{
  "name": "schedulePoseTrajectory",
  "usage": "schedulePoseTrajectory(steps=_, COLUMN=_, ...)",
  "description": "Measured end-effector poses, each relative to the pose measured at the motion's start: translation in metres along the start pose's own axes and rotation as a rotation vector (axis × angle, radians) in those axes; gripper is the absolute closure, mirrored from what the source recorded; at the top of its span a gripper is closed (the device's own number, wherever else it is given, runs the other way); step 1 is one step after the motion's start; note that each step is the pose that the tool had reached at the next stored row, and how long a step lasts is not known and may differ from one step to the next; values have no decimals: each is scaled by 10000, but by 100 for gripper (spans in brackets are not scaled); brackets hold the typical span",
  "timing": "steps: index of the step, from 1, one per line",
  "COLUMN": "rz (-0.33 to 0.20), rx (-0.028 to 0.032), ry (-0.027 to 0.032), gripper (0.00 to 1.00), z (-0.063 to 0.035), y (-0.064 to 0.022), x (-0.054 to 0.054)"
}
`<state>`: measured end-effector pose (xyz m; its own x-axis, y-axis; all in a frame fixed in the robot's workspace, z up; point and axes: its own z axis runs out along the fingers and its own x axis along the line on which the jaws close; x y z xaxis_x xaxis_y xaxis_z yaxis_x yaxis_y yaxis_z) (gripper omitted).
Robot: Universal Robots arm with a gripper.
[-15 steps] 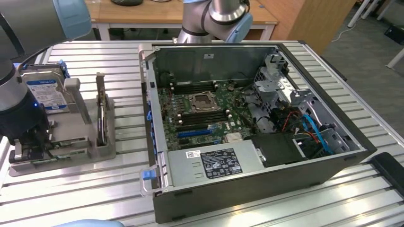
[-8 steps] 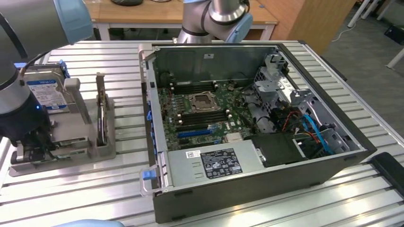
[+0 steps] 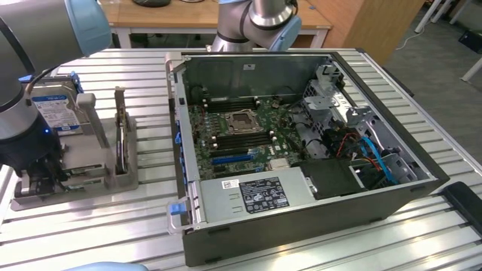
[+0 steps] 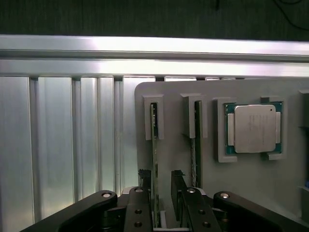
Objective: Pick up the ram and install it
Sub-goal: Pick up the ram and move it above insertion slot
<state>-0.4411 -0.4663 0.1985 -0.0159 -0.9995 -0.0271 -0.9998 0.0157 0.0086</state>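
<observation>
While the arm (image 3: 19, 107) reaches down at the exterior view's left, the end effector (image 4: 161, 175) sits low over the grey holder (image 4: 174, 145) w/ its fingers spread, one on each side of the ram (image 4: 154, 140), so nothing is pinched. The ram stands on edge in the holder, a thin green strip seen edge-on from the wrist view, its far end tucked in a raised slot block. A clear gap shows btwn the ram and one finger (image 4: 177, 188); the other finger (image 4: 145, 188) is right up against it, touching or not I can't tell. A second stick (image 4: 195, 145) stands parallel just beside the ram in its own slot, outside the fingers. Next to that, a square silver CPU (image 4: 254, 128) lies flat in a shallow pocket of the same holder. The holder rests on the slatted aluminium surface (image 4: 72, 145). In the exterior view a hard drive (image 3: 56, 110) w/ a blue-white label stands upright at the holder's far end, near the arm. The open PC case (image 3: 249, 70) lies on its side to the exterior view's right of the holder, apart from it, w/ the motherboard (image 3: 226, 147) exposed, a CPU socket (image 3: 241, 120) mid-board and the labelled PSU (image 3: 256, 195) at the near end
</observation>
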Motion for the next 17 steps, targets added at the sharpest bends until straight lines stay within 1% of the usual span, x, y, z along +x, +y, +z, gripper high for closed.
schedulePoseTrajectory(steps=9, rz=17, rx=21, ry=-1, gripper=69, z=45, y=8, x=8)
schedulePoseTrajectory(steps=13, rz=21, rx=36, ry=0, gripper=69, z=86, y=17, x=14)
schedulePoseTrajectory(steps=17, rz=23, rx=37, ry=0, gripper=69, z=92, y=17, x=14)
